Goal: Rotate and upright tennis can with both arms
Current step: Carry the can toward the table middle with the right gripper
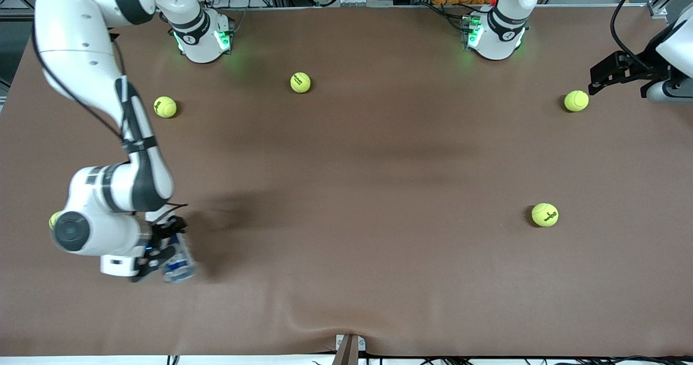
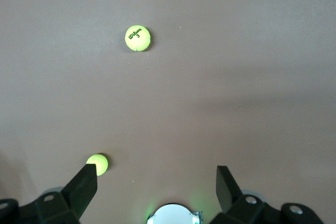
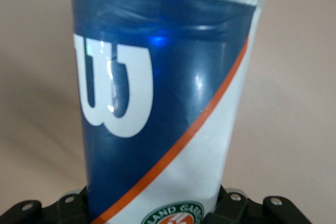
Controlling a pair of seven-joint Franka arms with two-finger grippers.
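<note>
My right gripper (image 1: 161, 252) is shut on the tennis can (image 1: 180, 261) and holds it over the table's front part at the right arm's end. In the right wrist view the can (image 3: 157, 103) fills the picture: dark-blue and white label, a big white "W", an orange stripe, a clear rim at its free end. The right gripper (image 3: 157, 214) clamps its lower white part. My left gripper (image 1: 592, 82) is open and empty high over the table at the left arm's end. In the left wrist view the left gripper (image 2: 156, 179) has its fingers (image 2: 84, 187) spread wide.
Yellow-green tennis balls lie apart on the brown table (image 1: 379, 191): two (image 1: 165, 106) (image 1: 300, 82) near the right arm's base, one (image 1: 544, 214) nearer the camera, one (image 1: 53, 220) half hidden by the right arm. The left wrist view shows two balls (image 2: 137, 38) (image 2: 97, 164).
</note>
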